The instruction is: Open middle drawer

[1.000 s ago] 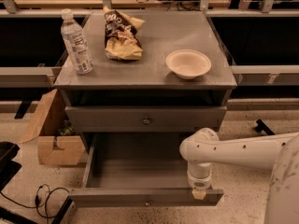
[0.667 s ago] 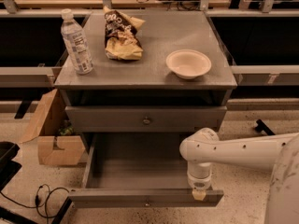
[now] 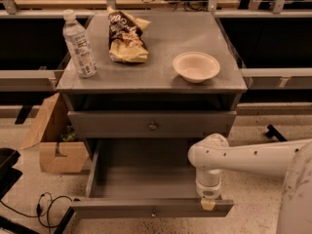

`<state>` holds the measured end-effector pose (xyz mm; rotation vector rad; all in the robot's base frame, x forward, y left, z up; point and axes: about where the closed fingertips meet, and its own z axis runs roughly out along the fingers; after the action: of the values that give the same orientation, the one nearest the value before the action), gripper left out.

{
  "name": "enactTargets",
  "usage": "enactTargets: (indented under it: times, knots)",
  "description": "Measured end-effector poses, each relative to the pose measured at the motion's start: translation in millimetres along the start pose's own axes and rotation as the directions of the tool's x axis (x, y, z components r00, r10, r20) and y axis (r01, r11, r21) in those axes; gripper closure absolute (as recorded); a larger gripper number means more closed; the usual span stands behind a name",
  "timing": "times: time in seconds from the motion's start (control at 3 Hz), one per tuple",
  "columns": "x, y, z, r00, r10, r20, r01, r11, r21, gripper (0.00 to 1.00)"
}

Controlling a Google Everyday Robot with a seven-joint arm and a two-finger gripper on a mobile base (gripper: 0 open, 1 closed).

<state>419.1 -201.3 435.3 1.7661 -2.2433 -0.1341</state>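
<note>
**Spotter:** Fingers (image 3: pixel 208 204): what have they got?

**Me:** I can't tell from my feed. I only see the pale tip of the gripper (image 3: pixel 208 204), pointing straight down onto the top edge of the front of the middle drawer (image 3: pixel 117 208), toward its right end. Whether it pinches that edge or merely rests on it is hidden.

**Spotter:** And the drawer itself?

**Me:** It stands well out of the cabinet (image 3: pixel 146 77) with its bare floor showing, below the closed upper drawer (image 3: pixel 107 125). Its front runs left to right across my view. The knob (image 3: pixel 154 212) is at centre, to the left of the gripper.

**Spotter:** What does the next move turn on?

**Me:** The drawer slides toward me, square to that long front. I judge it near full travel, so I'd free the gripper and lift straight up, not pull further.
</note>
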Motion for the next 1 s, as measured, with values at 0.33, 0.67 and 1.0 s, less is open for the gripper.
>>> enactTargets:
  times: [0.33, 0.67, 1.0]
  knots:
    - [-0.5, -2.1, -2.0, 1.000, 0.000, 0.000, 0.000, 1.0000, 0.000, 1.00]
    - [-0.5, -2.2, -2.0, 1.000, 0.000, 0.000, 0.000, 1.0000, 0.000, 0.82]
    - [-0.5, -2.2, -2.0, 1.000, 0.000, 0.000, 0.000, 1.0000, 0.000, 0.59]
